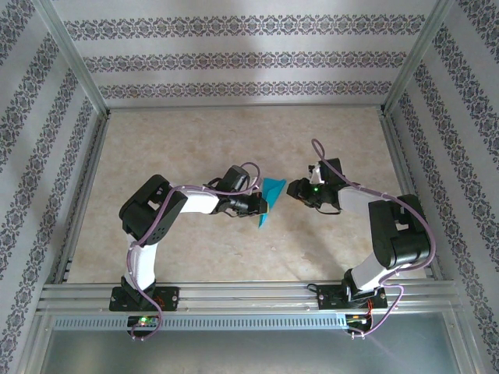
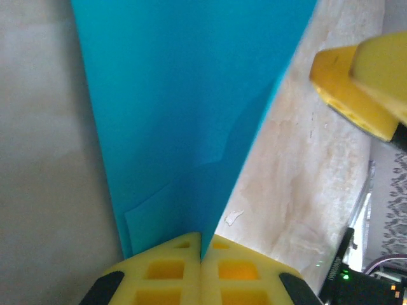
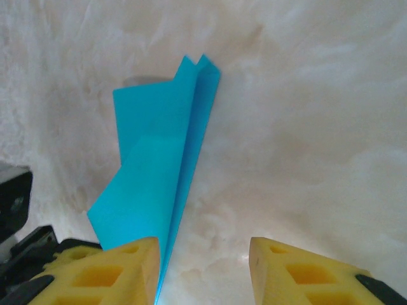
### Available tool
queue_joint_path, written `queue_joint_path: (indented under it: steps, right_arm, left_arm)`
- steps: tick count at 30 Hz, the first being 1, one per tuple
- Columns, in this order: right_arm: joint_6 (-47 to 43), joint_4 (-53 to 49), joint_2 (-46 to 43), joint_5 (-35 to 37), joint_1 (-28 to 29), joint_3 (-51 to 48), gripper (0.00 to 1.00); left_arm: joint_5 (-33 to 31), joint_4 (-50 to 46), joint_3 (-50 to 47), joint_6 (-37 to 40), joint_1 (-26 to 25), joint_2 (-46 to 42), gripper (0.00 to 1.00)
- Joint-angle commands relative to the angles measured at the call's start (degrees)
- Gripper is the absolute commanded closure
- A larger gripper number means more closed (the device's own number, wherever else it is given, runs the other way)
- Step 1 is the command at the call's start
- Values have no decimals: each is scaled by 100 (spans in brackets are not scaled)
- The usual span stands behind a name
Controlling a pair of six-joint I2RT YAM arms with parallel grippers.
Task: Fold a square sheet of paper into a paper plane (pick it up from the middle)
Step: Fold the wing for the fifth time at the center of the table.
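Final shaping, probably: left gripper (image 2: 201, 253) clamps the paper plane (image 2: 191, 114); parted right gripper (image 3: 203, 257) alongside should next close on it.

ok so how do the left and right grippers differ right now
The left gripper is shut, jaws pressed together; the right gripper stands open with a clear gap. The left gripper pinches the folded blue paper; the right gripper holds nothing, and the paper passes close beside one finger. Seen from above, the left gripper reaches in from the left, the right gripper from the right. Both have yellow fingers.
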Motion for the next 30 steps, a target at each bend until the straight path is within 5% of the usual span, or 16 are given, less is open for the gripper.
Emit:
queue_joint_path:
  steps: [1,17,30]
  right_arm:
    - [-245,22,172,-323,157,141,59]
    - [236,1190,1027,-1377,585,579,76]
    - [193,1258,1669,-1485,717,1012,77]
  left_arm:
    - [216,745,-205,-486,136,86,100]
    - [309,1646,-620,-1371,365,226,100]
    - [253,1711,-713,-1567,413,270,100]
